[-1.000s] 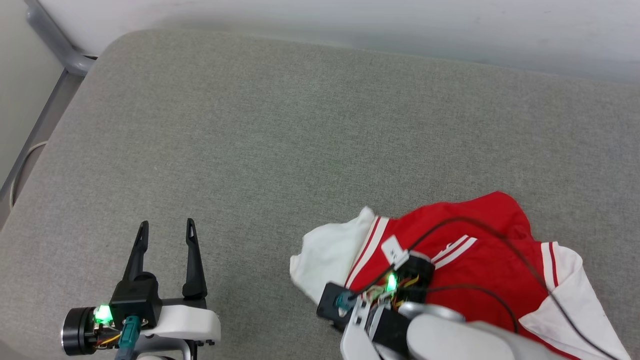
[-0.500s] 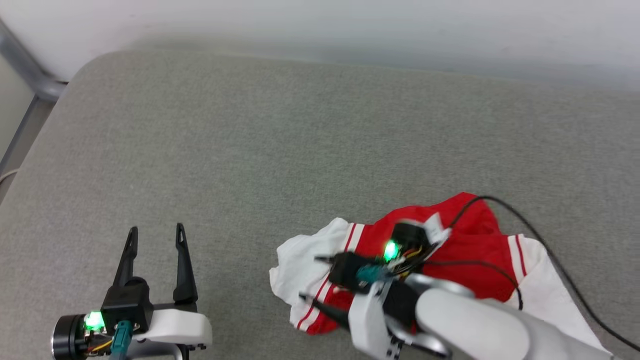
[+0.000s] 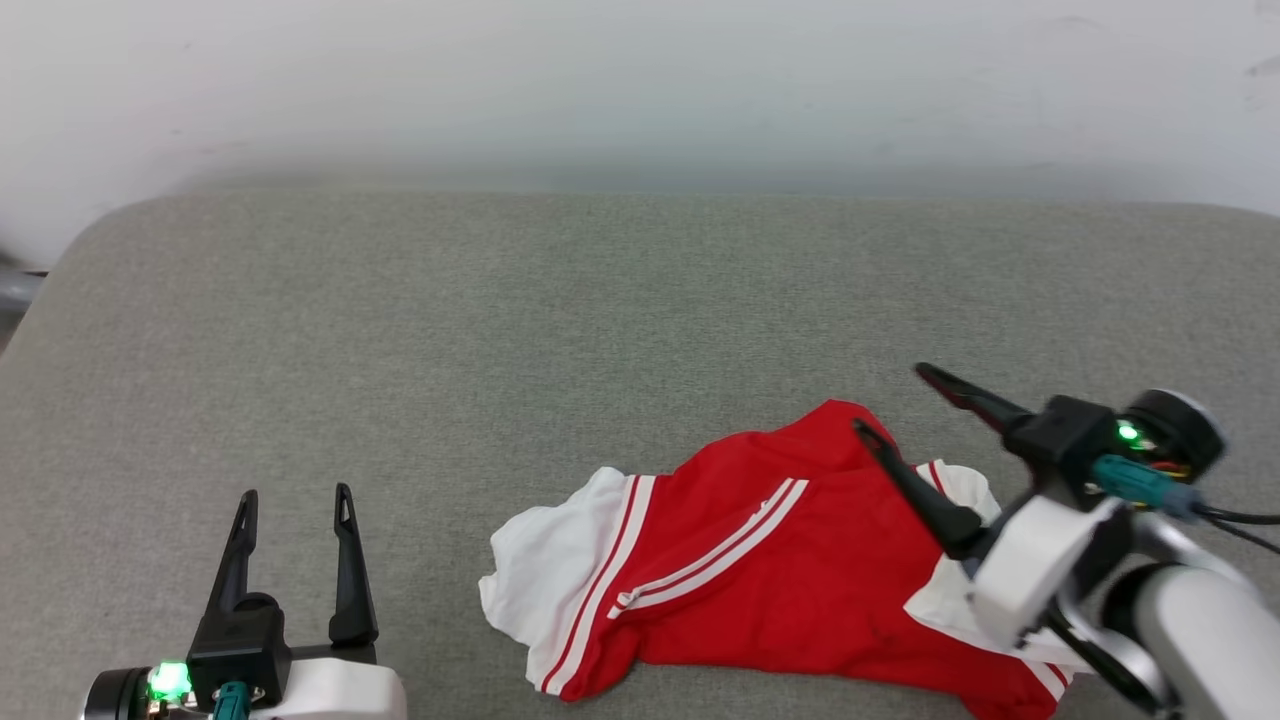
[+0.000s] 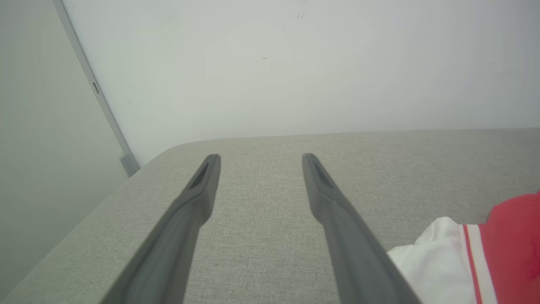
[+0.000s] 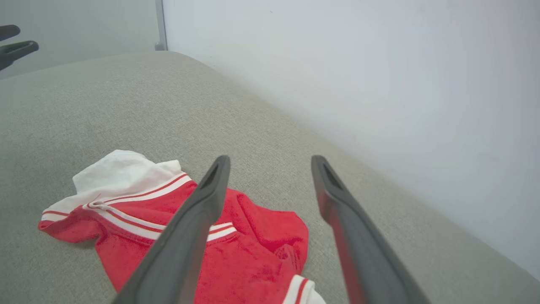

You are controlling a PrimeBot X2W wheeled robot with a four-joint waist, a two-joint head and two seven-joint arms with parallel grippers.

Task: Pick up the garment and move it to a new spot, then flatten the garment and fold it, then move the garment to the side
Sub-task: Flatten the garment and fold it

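The garment (image 3: 760, 575) is a red jersey with white sleeves and red-white striped trim, lying crumpled on the grey cushion near the front, right of centre. Its plain red side faces up. My right gripper (image 3: 895, 400) hangs open well above the garment's right end, nothing between its fingers; in the right wrist view the garment (image 5: 236, 245) lies below and left of those spread fingers (image 5: 198, 223). My left gripper (image 3: 293, 494) stands open at the lower left, well apart from the cloth. The left wrist view catches a white sleeve (image 4: 438, 261) at its lower right.
The grey fabric cushion (image 3: 500, 330) stretches wide to the left and back of the garment. A pale wall (image 3: 640, 80) runs along its far edge. A grey metal frame post (image 4: 101, 101) stands beyond the cushion's left corner.
My right gripper has opened, let go of the garment and lifted off to the right. The garment still lies crumpled on the cushion. The head camera has tilted up, shifting the whole picture.
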